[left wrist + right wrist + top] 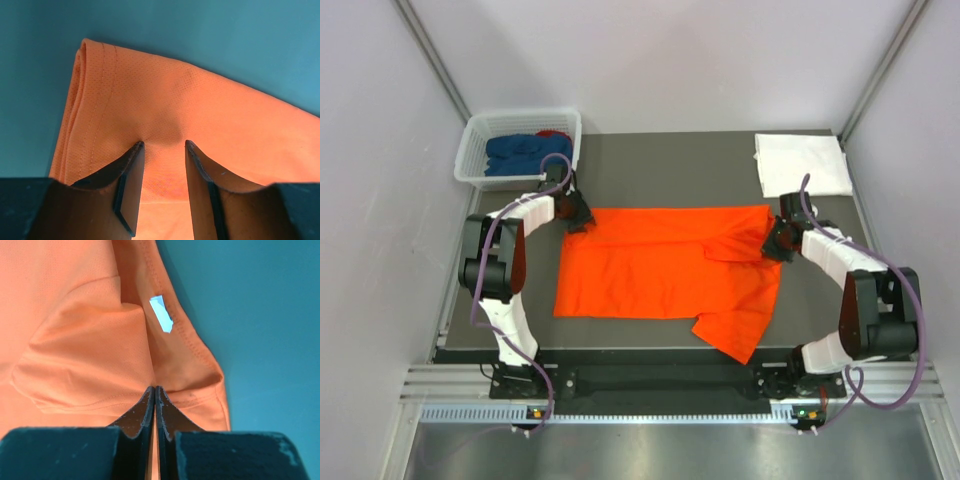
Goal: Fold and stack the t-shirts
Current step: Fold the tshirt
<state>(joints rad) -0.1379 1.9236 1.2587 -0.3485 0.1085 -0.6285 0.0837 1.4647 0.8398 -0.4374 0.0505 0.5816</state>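
Observation:
An orange t-shirt (660, 270) lies half folded on the dark table, with one sleeve hanging toward the near edge. My left gripper (578, 215) is at its far left corner. In the left wrist view the jaws (164, 144) stand apart over the hemmed corner of the shirt (200, 100), tips resting on the cloth. My right gripper (775, 240) is at the shirt's far right corner. In the right wrist view it (155, 388) is pinched shut on a fold of the shirt (75, 340), near a small white label (161, 313).
A folded white t-shirt (802, 163) lies at the far right corner of the table. A white basket (470, 150) at the far left holds blue clothes (525, 153) and a bit of red cloth (555, 133).

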